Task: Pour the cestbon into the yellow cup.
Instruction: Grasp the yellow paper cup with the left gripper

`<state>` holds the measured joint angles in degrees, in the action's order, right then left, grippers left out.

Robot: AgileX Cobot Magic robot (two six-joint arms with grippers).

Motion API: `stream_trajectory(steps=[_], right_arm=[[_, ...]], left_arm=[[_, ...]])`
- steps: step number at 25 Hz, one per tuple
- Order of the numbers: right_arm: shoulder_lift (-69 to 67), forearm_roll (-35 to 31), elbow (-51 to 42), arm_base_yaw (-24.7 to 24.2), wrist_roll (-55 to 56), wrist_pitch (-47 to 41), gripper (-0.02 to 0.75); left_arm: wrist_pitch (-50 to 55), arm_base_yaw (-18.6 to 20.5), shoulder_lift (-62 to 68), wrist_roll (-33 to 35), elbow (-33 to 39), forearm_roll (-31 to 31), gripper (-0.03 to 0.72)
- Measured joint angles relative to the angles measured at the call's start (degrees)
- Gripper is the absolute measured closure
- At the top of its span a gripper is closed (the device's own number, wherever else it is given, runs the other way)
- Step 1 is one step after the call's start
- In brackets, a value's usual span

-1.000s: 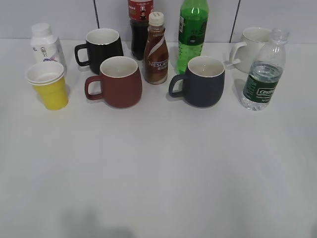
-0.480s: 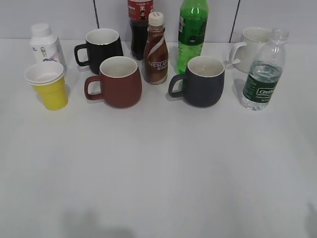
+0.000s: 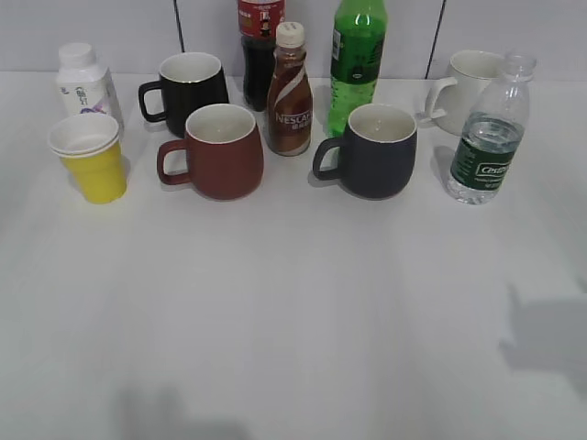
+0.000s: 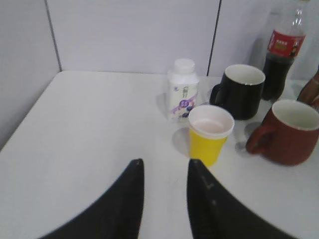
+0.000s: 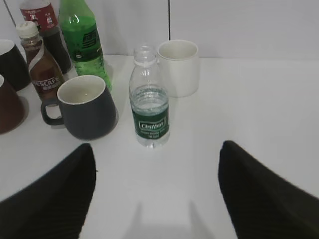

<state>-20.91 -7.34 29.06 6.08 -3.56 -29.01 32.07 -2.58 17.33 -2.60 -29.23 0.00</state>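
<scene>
At twelve o'clock of your wide-open, empty right gripper [image 5: 155, 194]: small clear green-labelled cestbon bottle [image 5: 149, 99], uncapped. Grasp mid-label, keep upright.

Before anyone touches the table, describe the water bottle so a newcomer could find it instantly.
Start at the white mug at the table's far right. Just in front of it stands the cestbon, beside the dark grey mug. It is the only clear bottle: uncapped, with a dark green label.
</scene>
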Motion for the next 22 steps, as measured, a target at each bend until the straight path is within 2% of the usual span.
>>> stream_trajectory(steps=[5,10,14,19,22], right_arm=[[-9.8,-0.4,-1.8,2.0,-1.5,12.2,0.166],[-23.5,-6.4,-2.0,3.1,-1.8,18.5,0.167],[-34.6,-7.4,-2.1,3.2,-1.8,25.0,0.172],[-45.1,-7.8,-2.1,3.2,-1.8,36.9,0.172],[-49.7,-7.7,-2.1,3.2,-1.7,43.1,0.173]], left_arm=[[-19.0,0.0,13.0,0.0,2.9,-0.7,0.445],[-27.1,0.0,26.3,0.0,3.2,0.0,0.444],[-35.7,-0.5,36.1,0.0,6.4,0.0,0.444],[-54.7,-5.7,46.1,0.0,13.4,-0.8,0.433],[-62.9,-9.3,53.6,0.0,14.3,-0.8,0.390]])
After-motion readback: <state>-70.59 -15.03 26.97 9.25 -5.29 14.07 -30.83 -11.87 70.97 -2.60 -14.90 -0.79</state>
